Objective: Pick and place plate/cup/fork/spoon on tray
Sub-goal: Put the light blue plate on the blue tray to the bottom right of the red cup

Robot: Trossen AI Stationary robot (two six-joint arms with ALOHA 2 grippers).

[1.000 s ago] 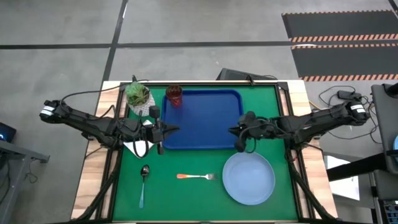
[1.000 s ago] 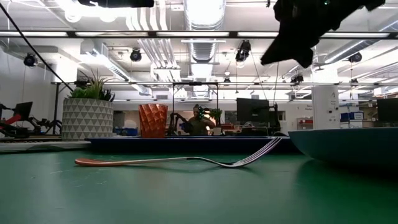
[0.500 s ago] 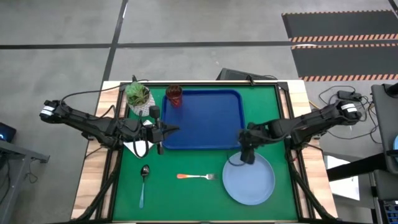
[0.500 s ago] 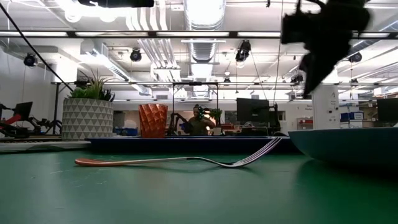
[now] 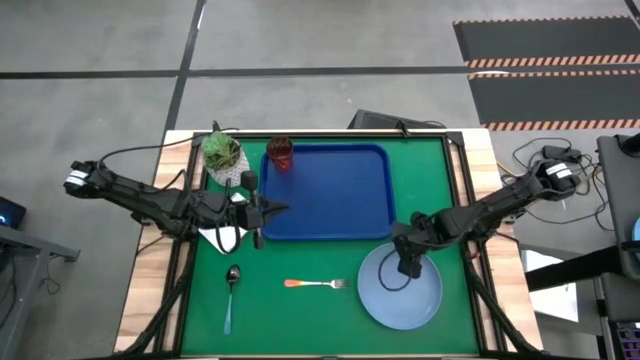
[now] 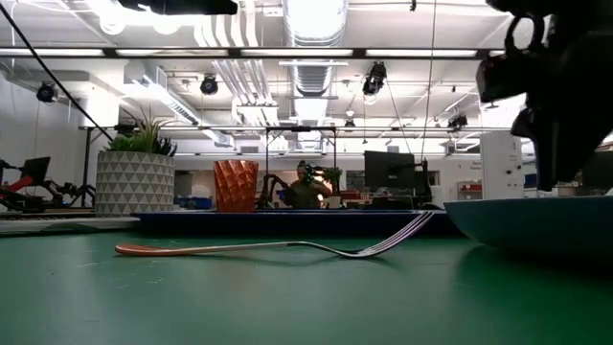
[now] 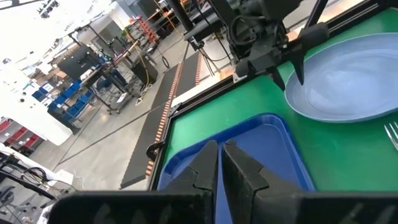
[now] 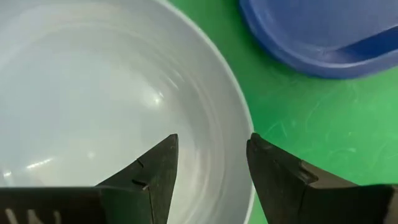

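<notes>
The light-blue plate [image 5: 402,290] lies flat on the green mat at the near right. My right gripper [image 5: 408,268] hangs open just above its far-left rim [image 8: 239,124], pointing down, one finger over the plate's inside and one over the mat. The deep-blue tray [image 5: 325,190] lies at the far middle, with the dark-red cup [image 5: 281,153] upright at its far left corner. The orange-handled fork [image 5: 318,284] and the blue-handled spoon [image 5: 231,295] lie on the mat near the front. My left gripper [image 5: 272,209] waits shut, level, over the tray's left edge.
A white pot with a green plant [image 5: 222,152] stands on the mat left of the cup. A white cloth or paper [image 5: 222,236] lies under my left arm. The mat between the tray and the fork is bare.
My right gripper has swung from the tray's near right corner toward the table's near edge and come down over the plate's far-left rim. It has tipped from a slant to pointing steeply down. The plate, fork, spoon and cup have stayed put.
</notes>
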